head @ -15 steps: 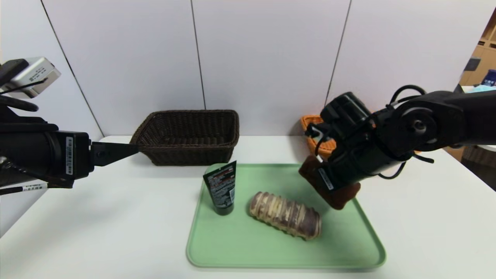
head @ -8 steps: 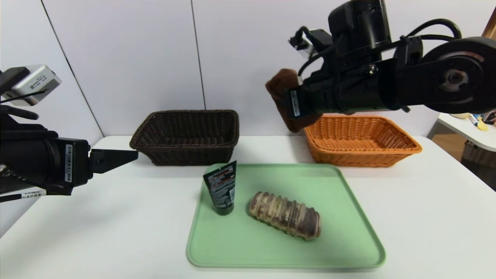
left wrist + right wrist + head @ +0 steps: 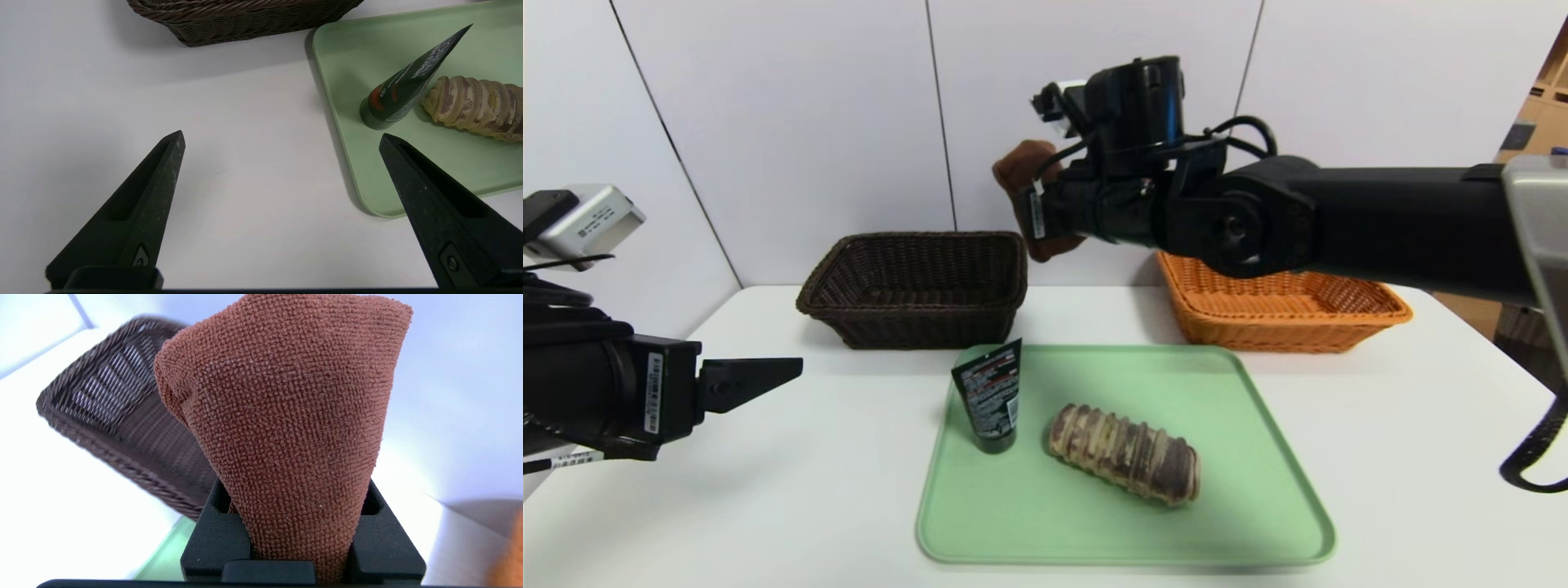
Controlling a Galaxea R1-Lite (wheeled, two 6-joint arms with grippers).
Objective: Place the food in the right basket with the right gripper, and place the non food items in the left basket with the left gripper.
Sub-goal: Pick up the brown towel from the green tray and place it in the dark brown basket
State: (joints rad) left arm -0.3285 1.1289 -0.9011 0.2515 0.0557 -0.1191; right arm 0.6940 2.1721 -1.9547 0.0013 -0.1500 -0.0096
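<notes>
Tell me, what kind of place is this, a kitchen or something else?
Probably a robot test bench rather than a kitchen: a white table against plain panels, two wicker baskets set apart behind a green tray, and black robot arms reaching in from both sides.
</notes>
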